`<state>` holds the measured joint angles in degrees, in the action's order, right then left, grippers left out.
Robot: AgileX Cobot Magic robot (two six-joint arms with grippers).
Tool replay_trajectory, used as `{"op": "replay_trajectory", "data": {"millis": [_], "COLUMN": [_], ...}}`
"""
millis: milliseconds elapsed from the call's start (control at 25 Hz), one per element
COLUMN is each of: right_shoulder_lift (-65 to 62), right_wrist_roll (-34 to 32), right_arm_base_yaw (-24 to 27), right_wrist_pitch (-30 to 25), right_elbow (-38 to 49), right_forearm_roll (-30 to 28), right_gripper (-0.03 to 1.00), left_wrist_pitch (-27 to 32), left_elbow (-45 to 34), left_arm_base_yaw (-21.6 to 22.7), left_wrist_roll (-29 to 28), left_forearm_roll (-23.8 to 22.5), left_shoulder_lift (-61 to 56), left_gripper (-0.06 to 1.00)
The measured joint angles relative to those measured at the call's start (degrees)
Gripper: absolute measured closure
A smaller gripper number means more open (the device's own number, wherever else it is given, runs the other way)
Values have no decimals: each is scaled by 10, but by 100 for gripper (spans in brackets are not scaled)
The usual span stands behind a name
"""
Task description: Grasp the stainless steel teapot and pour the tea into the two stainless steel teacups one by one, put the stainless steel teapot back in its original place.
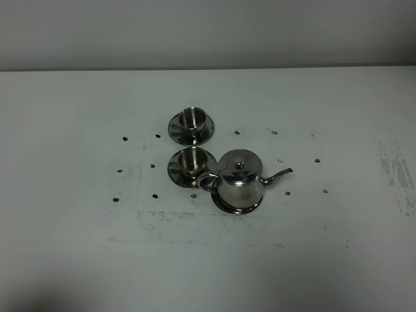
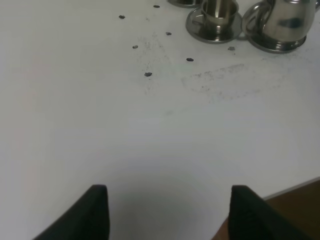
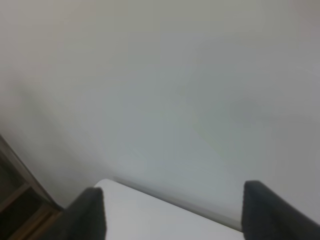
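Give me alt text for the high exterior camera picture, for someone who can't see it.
A steel teapot stands on a round tray mid-table, spout pointing right, handle toward the nearer teacup. That cup and a farther teacup sit left of it, one behind the other, on a white table speckled with small dark dots; no robot arm shows.

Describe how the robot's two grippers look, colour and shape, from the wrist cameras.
Only the fingertips show. The left gripper has two matte black fingers with blunt, squared-off tips. The right gripper looks the same: two dark, plain, blocky tips. No cables, markings or labels are visible on either, and the high exterior view shows no part of the arms.
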<state>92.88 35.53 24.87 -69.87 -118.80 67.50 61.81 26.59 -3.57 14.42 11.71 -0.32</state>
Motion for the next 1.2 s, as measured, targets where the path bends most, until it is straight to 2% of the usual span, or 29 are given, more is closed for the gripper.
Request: {"op": "replay_trajectory", "data": {"millis": [200, 360, 440, 600, 720, 840, 960, 1000, 1080, 1200], "right_shoulder_lift": [0, 0, 0, 8, 32, 74, 130, 148, 175, 198], "right_wrist_roll": [6, 13, 14, -1, -49, -113, -160, -172, -185, -205], "right_arm_base_yaw": [-21, -127, -204, -386, -514, -606, -667, -678, -687, -688], "right_wrist_pitch": [3, 2, 2, 12, 29, 31, 14, 6, 1, 1], "right_elbow": [0, 0, 0, 0, 0, 0, 0, 0, 0, 0], "right_forearm_roll": [-3, -38, -100, -315, -467, -622, -759, -787, -820, -840], "right_gripper": [38, 38, 38, 38, 38, 38, 39, 39, 39, 43], "left_wrist_pitch": [0, 0, 0, 0, 0, 0, 0, 0, 0, 0], "left_elbow": [0, 0, 0, 0, 0, 0, 0, 0, 0, 0], "left_arm_base_yaw": [0, 0, 0, 0, 0, 0, 0, 0, 0, 0], "left_wrist_roll": [0, 0, 0, 0, 0, 0, 0, 0, 0, 0], "left_forearm_roll": [0, 0, 0, 0, 0, 0, 0, 0, 0, 0], "left_shoulder_lift": [0, 0, 0, 0, 0, 0, 0, 0, 0, 0], "left_gripper": [42, 42, 42, 42, 42, 42, 42, 42, 42, 42]}}
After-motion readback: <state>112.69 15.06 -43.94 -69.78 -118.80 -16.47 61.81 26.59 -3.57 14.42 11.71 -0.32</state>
